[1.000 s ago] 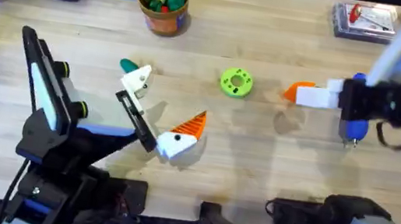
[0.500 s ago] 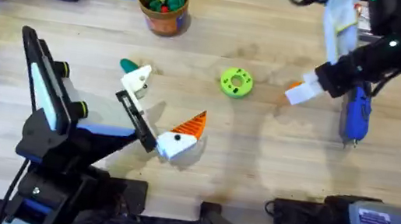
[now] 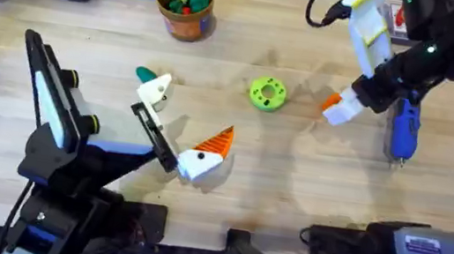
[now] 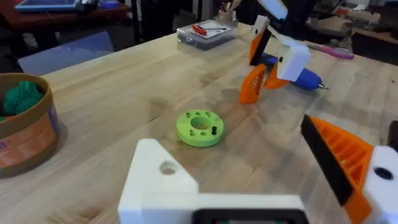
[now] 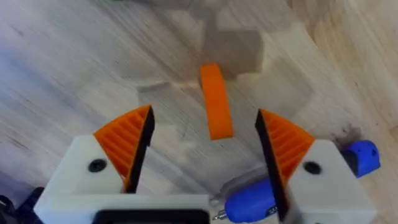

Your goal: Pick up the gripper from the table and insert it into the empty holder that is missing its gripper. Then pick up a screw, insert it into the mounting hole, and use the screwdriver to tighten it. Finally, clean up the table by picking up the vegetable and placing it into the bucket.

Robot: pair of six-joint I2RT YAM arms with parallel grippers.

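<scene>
Right hand (image 5: 205, 134) spread above orange gripper (image 5: 215, 101) on bench | gripper not yet grasped | insertion, screw, cleanup left

Bare wood around gripper (image 5: 215, 102) — screwdriver (image 3: 402, 134) just beside

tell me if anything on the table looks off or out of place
Yes: the left gripper lacks one orange tip; its holder is a bare white block. The loose orange gripper lies on the wood, between the right gripper's open fingers, by the screwdriver.
</scene>
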